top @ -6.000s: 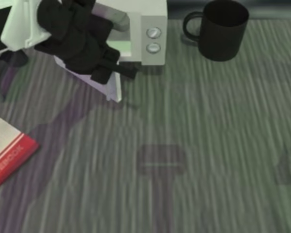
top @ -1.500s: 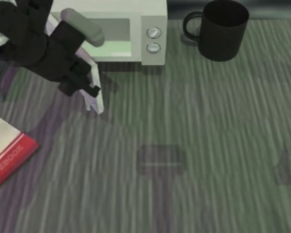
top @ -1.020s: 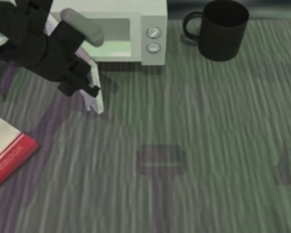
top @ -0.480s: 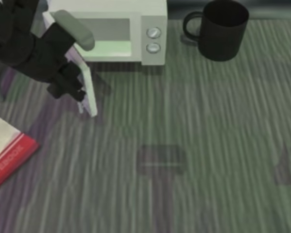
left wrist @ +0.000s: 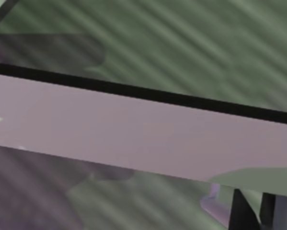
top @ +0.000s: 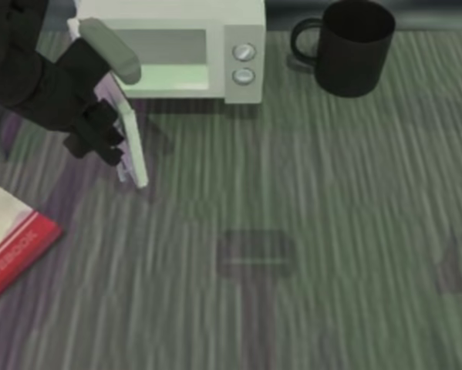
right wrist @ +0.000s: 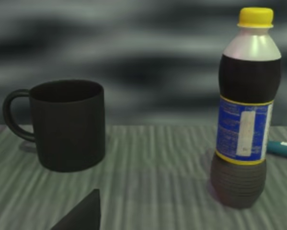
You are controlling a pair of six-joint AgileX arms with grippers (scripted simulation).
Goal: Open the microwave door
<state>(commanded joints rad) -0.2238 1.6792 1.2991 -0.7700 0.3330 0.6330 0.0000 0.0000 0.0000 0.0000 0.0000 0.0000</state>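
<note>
Grey-green striped tabletop fills the top view; at its far edge, toward eleven o'clock, stands the microwave, its two silver knobs at the right of its front and its pale green cavity bare to the camera; the microwave door is swung wide out from the cavity's left side, seen edge-on as a thin white strip reaching toward the near side of the tabletop; the left end effector sits at ten o'clock, its dark body just left of the door and up against the door's free edge; whether its fingers are clenched on the door or released cannot be told, for the left wrist view shows only a broad mauve band with a black rim across the striped surface; a black mug stands at one o'clock, just beside the microwave's right side but apart from it; a red book lies at the eight o'clock edge; the right wrist view shows the same mug and a dark cola bottle with a yellow cap, standing upright and well apart; the right arm's end effector does not appear in the top view.
</note>
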